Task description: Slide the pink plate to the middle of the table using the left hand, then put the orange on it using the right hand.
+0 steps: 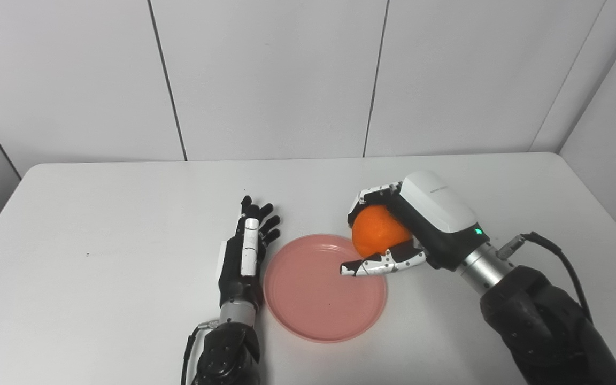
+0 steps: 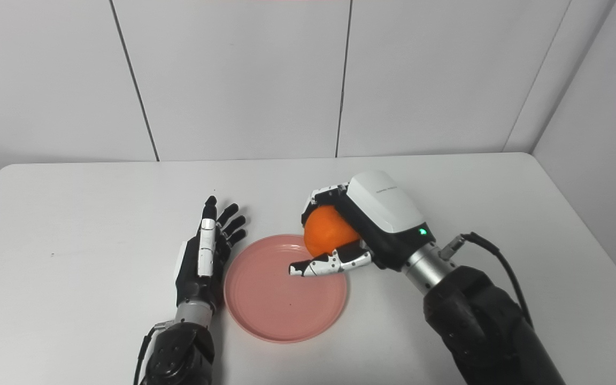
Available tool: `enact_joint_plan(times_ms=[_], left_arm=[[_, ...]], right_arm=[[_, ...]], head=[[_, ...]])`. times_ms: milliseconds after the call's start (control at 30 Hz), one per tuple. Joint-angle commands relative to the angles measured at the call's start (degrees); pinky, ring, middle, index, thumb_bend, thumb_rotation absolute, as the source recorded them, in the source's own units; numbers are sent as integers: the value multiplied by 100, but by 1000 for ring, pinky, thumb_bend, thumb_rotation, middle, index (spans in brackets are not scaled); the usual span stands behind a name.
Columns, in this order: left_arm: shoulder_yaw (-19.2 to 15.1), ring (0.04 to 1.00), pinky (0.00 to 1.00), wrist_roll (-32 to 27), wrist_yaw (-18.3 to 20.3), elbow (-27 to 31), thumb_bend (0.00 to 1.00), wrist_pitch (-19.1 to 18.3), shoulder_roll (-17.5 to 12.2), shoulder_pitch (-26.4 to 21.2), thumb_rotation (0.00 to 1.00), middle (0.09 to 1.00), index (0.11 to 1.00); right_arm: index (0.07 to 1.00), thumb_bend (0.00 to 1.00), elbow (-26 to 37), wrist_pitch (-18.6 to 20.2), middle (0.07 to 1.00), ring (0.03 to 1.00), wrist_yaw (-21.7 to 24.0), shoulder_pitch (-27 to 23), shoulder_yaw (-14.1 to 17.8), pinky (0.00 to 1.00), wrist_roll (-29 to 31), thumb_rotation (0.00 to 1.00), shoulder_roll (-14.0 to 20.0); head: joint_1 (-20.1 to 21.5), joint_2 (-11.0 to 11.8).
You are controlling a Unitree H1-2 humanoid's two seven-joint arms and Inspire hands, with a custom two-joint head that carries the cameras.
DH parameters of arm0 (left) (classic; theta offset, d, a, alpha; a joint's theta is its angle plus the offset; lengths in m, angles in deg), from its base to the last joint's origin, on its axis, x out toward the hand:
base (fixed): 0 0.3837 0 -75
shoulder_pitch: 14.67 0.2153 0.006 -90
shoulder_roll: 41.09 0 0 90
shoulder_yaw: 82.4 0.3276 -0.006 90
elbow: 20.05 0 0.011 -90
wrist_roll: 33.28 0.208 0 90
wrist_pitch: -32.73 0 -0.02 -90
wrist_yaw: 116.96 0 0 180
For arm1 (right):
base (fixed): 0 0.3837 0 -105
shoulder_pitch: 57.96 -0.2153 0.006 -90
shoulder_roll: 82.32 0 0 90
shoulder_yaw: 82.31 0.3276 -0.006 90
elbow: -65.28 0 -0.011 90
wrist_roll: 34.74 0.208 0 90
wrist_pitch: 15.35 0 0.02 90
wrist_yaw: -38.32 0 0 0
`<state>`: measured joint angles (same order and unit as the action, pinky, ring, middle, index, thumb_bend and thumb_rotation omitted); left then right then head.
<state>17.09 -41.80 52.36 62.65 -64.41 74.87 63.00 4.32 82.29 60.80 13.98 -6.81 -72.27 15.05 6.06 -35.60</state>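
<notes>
Step in hand: the pink plate (image 1: 325, 287) lies near the middle of the table (image 1: 99, 224); placing the fruit is what remains, by my reading.
Right robot hand (image 1: 393, 235): fingers and thumb closed around the orange (image 1: 377, 231), holding it above the plate's far right rim; the thumb reaches out over the plate.
Left robot hand (image 1: 246, 248): empty, fingers straight and slightly spread, edge-on just beside the plate's left rim; whether it touches the rim I cannot tell.
Risk, off-centre release: the orange hangs over the rim, not the middle; let go here, it could strike the edge and roll onto the table.
Risk, rolling: a round fruit dropped from any height may roll over so shallow a lip.
Risk, plate shift: a light plate on a smooth top could skid if the thumb catches it.
Materials: the plate looks like thin matte plastic, round with a low raised rim; the orange is a dimpled sphere; the table is plain, smooth and white.
</notes>
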Motion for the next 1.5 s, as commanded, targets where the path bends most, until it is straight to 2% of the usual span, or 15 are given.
enact_joint_plan(times_ms=[0,133,333,467,567,733,967,1267,1467], left_arm=[[-18,862,862,-99,-143,-299,757,-292,741,466,915,893,993],[-27,858,872,-131,-127,-292,752,-299,723,466,915,896,993],[-29,863,884,-157,-112,-291,766,-271,723,477,912,895,988],[-21,865,878,-158,-106,-296,766,-265,724,476,913,899,987],[-7,868,875,-145,-112,-281,768,-272,729,484,915,907,997],[1,898,879,-130,-121,-273,765,-273,727,487,928,940,1000],[1,905,867,-137,-132,-244,748,-297,740,485,923,962,999],[10,904,873,-102,-159,-271,731,-322,745,462,936,964,1000],[6,911,883,-123,-139,-306,730,-295,746,457,937,973,1000]], right_arm=[[307,529,220,-130,254,175,28,-215,5,122,-59,402,-43],[314,532,164,-183,263,185,69,-189,-79,130,-145,433,-171],[390,524,-99,-253,304,225,109,-175,-217,165,-226,460,-239],[383,522,-322,-309,304,224,42,-189,-289,163,-261,486,-282],[394,521,-540,-431,307,224,-6,-200,-412,162,-365,500,-300],[383,510,-842,-614,304,228,-62,-218,-575,170,-535,465,-308],[423,521,-1353,-1008,329,251,-367,-241,-713,190,-774,468,-316],[434,520,-1725,-1187,347,268,-507,-321,-789,203,-853,594,-367],[430,518,-1723,-1140,344,262,-476,-341,-834,201,-918,609,-377]], head=[[-6,9],[3,3],[1,1],[-14,-15],[-8,-18],[-3,-24],[0,-45],[8,-41],[6,-42]])
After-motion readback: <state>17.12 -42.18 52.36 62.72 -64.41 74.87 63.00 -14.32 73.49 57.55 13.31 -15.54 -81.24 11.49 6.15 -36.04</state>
